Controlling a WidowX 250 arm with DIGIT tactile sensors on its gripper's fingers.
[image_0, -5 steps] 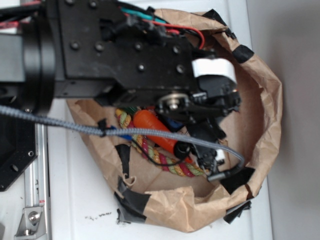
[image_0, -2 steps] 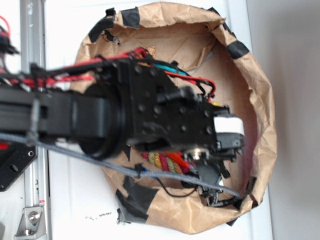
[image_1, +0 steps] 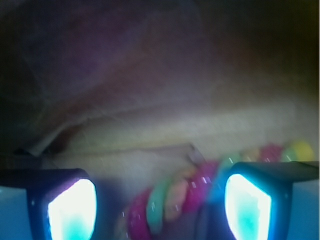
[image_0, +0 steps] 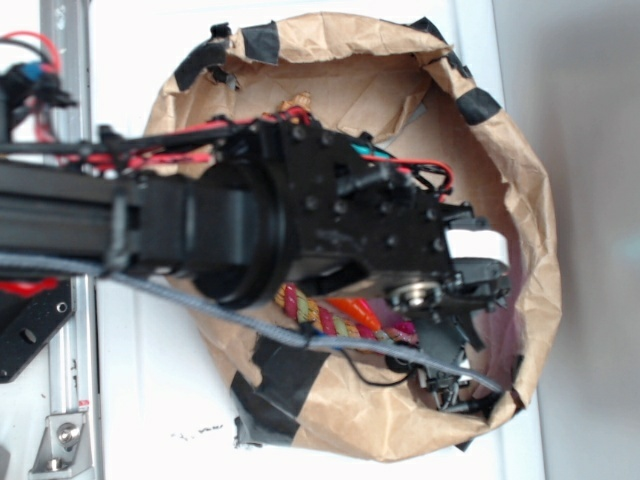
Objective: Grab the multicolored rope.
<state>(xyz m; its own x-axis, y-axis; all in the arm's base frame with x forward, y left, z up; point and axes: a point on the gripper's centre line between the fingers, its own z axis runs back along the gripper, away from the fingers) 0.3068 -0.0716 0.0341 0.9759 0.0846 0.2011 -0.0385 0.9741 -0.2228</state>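
Note:
The multicolored rope (image_0: 325,317), twisted pink, yellow and green, lies on the floor of a brown paper bag (image_0: 520,200), mostly hidden under my black arm. In the wrist view the rope (image_1: 165,202) runs between my two fingers and off to the upper right, blurred. My gripper (image_1: 159,206) is open, its pads (image_1: 72,210) wide apart on either side of the rope. In the exterior view the gripper (image_0: 450,350) is low inside the bag near its right wall. An orange carrot (image_0: 352,306) peeks out next to the rope.
The bag's crumpled paper walls, patched with black tape (image_0: 285,370), ring the gripper closely. A grey cable (image_0: 200,305) crosses in front of the arm. A metal rail (image_0: 65,380) runs along the left edge of the white table (image_0: 150,400).
My arm has swung down and to the right, deeper into the bag. The gripper has come down over the rope, which is now mostly covered by the arm.

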